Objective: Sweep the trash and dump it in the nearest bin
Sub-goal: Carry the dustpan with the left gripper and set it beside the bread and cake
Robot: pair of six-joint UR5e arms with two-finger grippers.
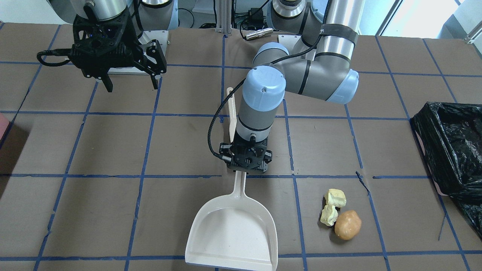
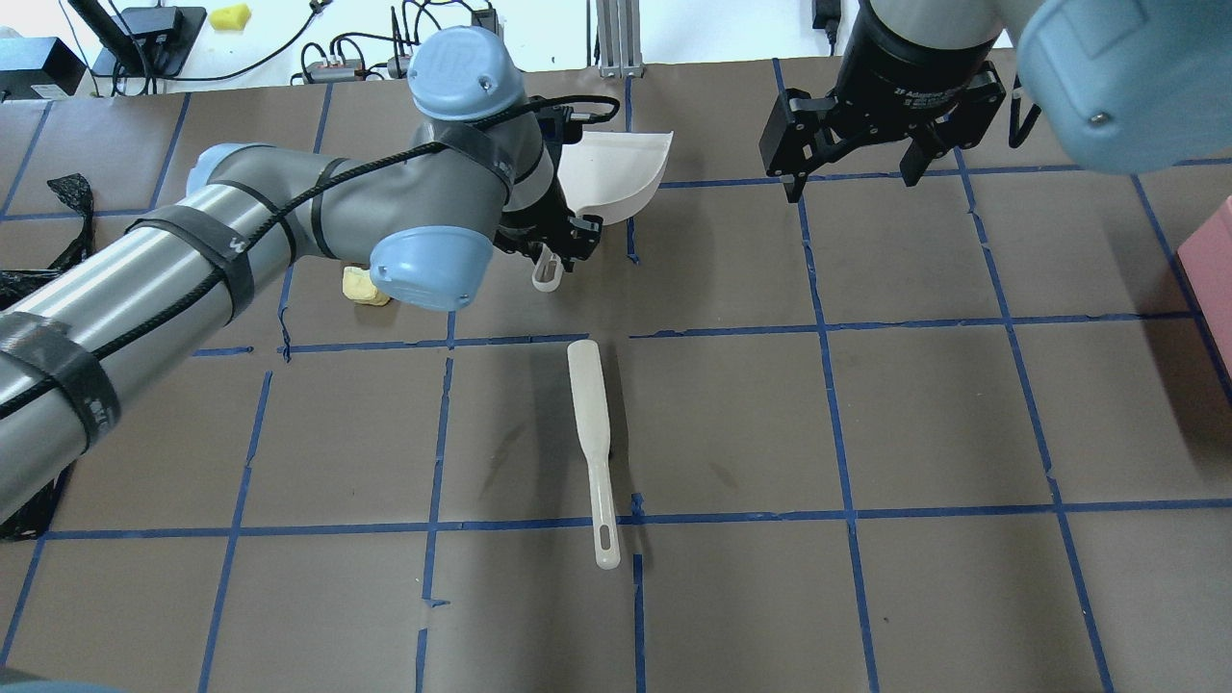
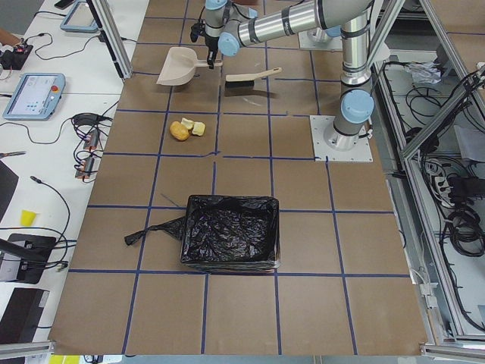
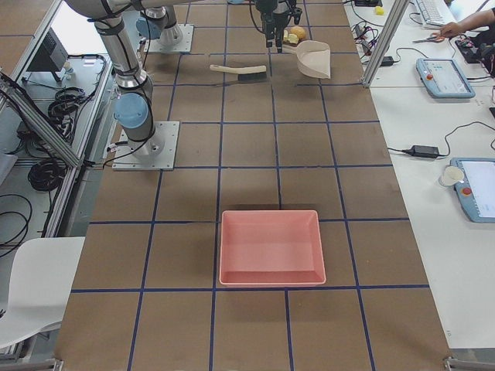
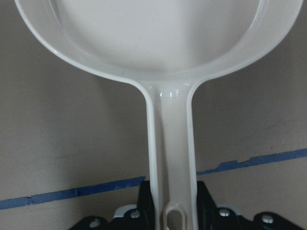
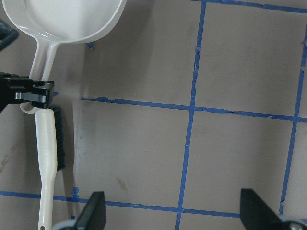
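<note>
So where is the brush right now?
In the overhead view the brush lies near the centre, untouched, just below the left gripper holding the dustpan.

In the front-facing view you find the dustpan point(image 1: 233, 229) at bottom centre, handle running up into the left gripper point(image 1: 243, 171). The trash point(image 1: 340, 214) lies right of it, the bin point(image 1: 448, 150) at the right edge, the tray point(image 1: 3, 128) at the left edge. The brush point(image 1: 232, 113) lies above the handle.
</note>
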